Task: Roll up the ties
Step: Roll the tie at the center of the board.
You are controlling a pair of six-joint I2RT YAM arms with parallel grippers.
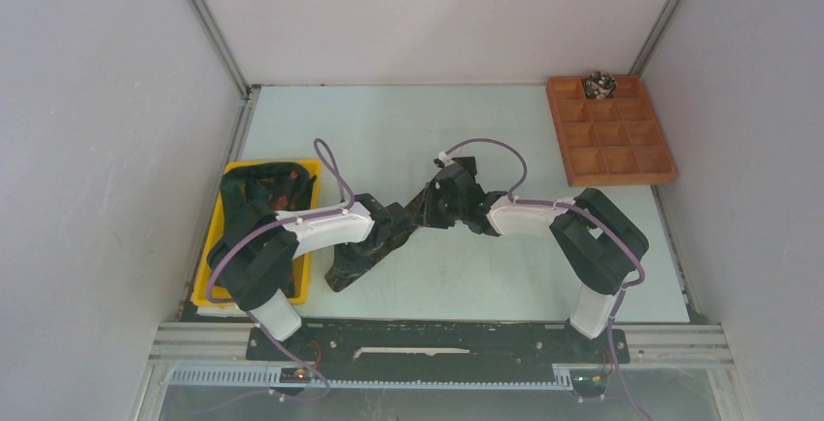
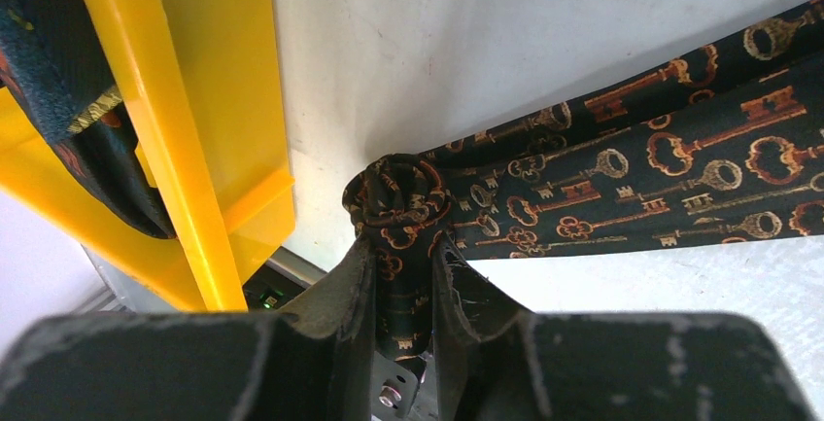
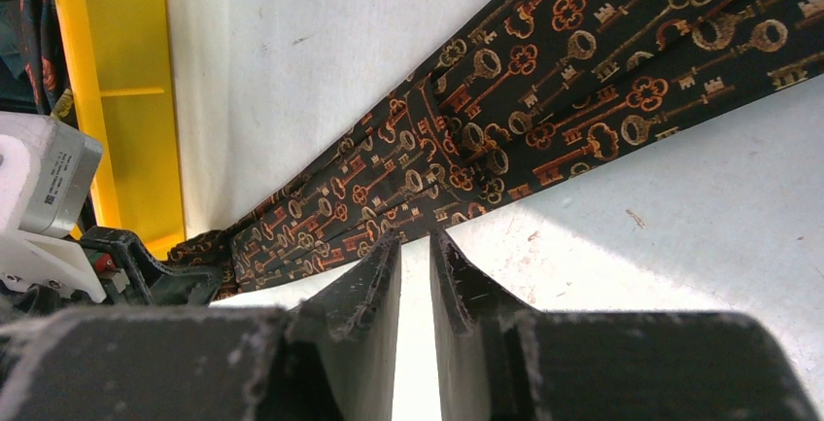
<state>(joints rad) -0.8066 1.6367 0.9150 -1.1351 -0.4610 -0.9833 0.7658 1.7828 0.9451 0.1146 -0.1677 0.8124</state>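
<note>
A dark tie (image 1: 345, 267) with an orange key pattern lies slantwise across the middle of the table. In the left wrist view one end is wound into a small coil (image 2: 398, 197), and my left gripper (image 2: 403, 246) is shut on it. The rest of the tie (image 2: 632, 178) runs off flat to the right. My right gripper (image 3: 415, 238) hovers at the near edge of the tie (image 3: 505, 120), its jaws a narrow gap apart with only bare table between them. From above, the left gripper (image 1: 392, 228) and right gripper (image 1: 439, 202) sit close together over the strip.
A yellow bin (image 1: 219, 275) at the left holds more dark ties (image 1: 262, 188); its wall (image 2: 194, 100) stands close to the coil. A wooden compartment tray (image 1: 622, 158) sits at the back right with one rolled tie (image 1: 600, 84) in a far cell.
</note>
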